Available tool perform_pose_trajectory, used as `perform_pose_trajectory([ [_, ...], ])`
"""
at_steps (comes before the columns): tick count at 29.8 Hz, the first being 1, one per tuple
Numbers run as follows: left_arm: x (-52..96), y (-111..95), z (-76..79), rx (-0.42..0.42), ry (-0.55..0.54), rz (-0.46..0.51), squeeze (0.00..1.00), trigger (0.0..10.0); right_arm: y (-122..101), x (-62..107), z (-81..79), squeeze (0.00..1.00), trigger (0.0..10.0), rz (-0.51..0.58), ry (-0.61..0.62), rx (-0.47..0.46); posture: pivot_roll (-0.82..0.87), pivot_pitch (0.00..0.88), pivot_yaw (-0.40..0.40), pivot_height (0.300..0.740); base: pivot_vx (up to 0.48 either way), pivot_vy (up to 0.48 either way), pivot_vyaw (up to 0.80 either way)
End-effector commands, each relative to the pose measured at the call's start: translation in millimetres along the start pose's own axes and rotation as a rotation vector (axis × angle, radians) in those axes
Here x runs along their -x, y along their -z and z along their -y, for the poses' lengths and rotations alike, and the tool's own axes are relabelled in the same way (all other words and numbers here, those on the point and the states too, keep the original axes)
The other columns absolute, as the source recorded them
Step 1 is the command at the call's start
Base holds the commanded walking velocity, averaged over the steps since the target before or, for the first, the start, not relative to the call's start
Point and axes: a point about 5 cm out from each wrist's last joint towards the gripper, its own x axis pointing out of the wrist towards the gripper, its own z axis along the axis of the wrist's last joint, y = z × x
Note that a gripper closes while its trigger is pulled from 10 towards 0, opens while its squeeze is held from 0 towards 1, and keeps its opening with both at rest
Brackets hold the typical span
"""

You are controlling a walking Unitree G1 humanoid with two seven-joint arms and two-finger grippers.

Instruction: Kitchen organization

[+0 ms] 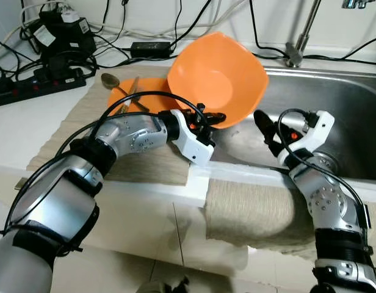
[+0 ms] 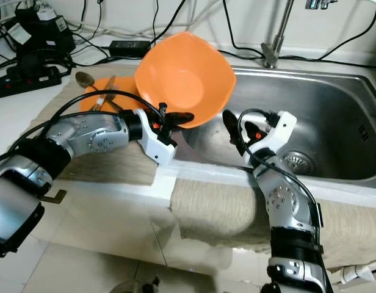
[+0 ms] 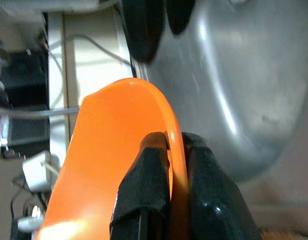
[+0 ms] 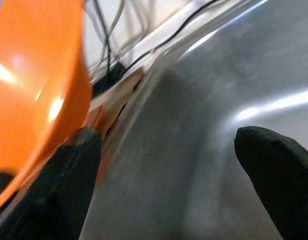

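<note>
While tilted, orange bowl (image 1: 217, 78) rim pinched in left hand (image 1: 207, 117), at sink (image 1: 334, 104) edge.

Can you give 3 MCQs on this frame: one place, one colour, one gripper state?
1. Where is the orange bowl?
A. flat in the sink
B. tilted over the sink's left edge
C. on the floor
2. What colour is the plate under the spoon?
A. orange
B. white
C. blue
3. What is the right gripper doing?
A. clamping the bowl
B. holding the spoon
C. open over the sink

B: the left gripper holds its rim up there.
A: matches the bowl.
C: fingers apart, nothing between.
</note>
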Motion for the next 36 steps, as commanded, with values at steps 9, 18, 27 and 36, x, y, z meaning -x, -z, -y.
perform_pose_trajectory([
  [9, -2.6, 7, 7.8, -0.076, 0.008, -0.062, 0.0, 0.0, -5, 6.5, -17.0, 0.0, 10.0, -0.022, -0.102, -0.005, -0.04, 0.0, 0.07, 0.74, 0.0, 0.0, 0.0],
  [18, -8.9, 5, 8.3, -0.136, -0.012, -0.048, 0.0, 0.0, -32, 4.2, -43.3, 0.0, 10.0, 0.046, -0.21, -0.006, -0.04, 0.0, 0.074, 0.74, 0.0, 0.0, 0.0],
  [27, -12.8, -1, -10.9, -0.152, -0.13, 0.018, 0.0, 0.0, -31, -3.3, -29.9, 0.0, 10.0, 0.086, -0.099, 0.104, -0.03, 0.0, 0.078, 0.74, 0.0, 0.0, 0.0],
  [36, -14.3, -8, -23.5, -0.14, -0.211, 0.091, 0.0, 0.0, -31, -16.7, -21.0, 0.0, 10.0, 0.131, -0.016, 0.222, -0.02, 0.0, 0.079, 0.74, 0.0, 0.0, 0.0],
])
